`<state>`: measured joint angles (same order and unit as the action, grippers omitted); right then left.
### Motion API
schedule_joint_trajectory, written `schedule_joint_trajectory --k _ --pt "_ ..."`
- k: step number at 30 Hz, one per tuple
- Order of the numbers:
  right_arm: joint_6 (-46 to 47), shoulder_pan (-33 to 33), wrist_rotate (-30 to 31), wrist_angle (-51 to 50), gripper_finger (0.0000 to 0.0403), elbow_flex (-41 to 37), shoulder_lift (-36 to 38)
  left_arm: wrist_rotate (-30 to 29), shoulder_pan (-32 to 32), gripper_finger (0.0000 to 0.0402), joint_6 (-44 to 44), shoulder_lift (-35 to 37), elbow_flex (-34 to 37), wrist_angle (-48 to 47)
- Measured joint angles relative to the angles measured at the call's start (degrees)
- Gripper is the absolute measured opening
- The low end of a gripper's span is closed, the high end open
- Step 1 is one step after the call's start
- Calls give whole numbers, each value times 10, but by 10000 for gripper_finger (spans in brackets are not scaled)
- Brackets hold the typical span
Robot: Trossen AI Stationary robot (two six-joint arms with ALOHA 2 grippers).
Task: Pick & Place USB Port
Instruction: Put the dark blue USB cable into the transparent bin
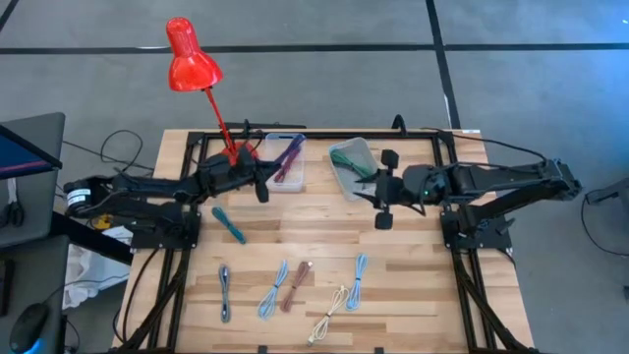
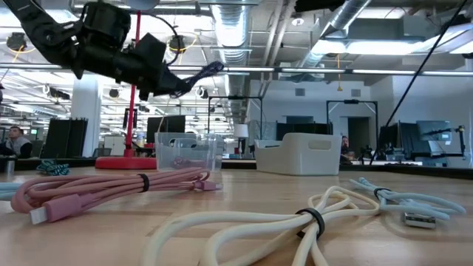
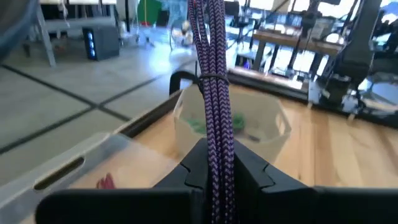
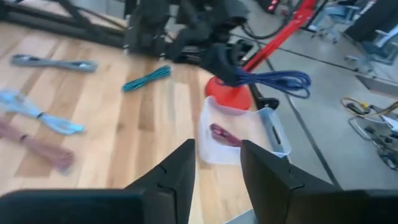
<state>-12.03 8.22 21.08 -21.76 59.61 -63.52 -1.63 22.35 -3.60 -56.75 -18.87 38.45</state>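
From above, the left gripper point(image 1: 261, 177) hangs over the near edge of the clear plastic rectangular bin point(image 1: 286, 164) at the back of the wooden slatted table point(image 1: 413, 285), pinching a bundled purple braided USB cable point(image 1: 290, 155) that stretches out over that bin; a red cable already lies inside. The right gripper point(image 1: 384, 200) sits just in front of the white rounded plastic bin point(image 1: 351, 163), which holds a green cable, its fingers parted with nothing between them. A red desk lamp point(image 1: 190, 57) stands at the back left, its base beside the clear bin. More bundled cables lie on the table: a teal one point(image 1: 229, 224) near the left arm, a grey one point(image 1: 224, 293), two light blue ones point(image 1: 274, 289) point(image 1: 358, 280), a pink-brown one point(image 1: 294, 285) and a cream one point(image 1: 330, 314). At table height, the left gripper point(image 2: 179, 83) is raised above the clear bin point(image 2: 185, 154), the purple cable point(image 2: 209, 69) jutting from it, with the pink cable point(image 2: 111, 185) and cream cable point(image 2: 281, 222) in front. The left wrist camera shows its fingers point(image 3: 245, 171) closed tight on the purple cable point(image 3: 214, 93), with the white bin point(image 3: 273, 121) beyond. The right wrist camera shows the right gripper point(image 4: 217, 165) moderately spread and empty, facing the clear bin point(image 4: 270, 134) and the purple cable point(image 4: 273, 81) above it.
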Motion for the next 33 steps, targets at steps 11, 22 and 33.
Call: schedule_joint_trajectory --k 11,22,33 --pt "47 67 0 -84 118 0 -1 51 74 34 1 -83 0 -35" --pt "78 139 66 -112 100 -1 62 96 110 34 1 -180 0 55" --pt "143 231 166 -87 98 -140 232 126 132 34 -1 -190 0 58"
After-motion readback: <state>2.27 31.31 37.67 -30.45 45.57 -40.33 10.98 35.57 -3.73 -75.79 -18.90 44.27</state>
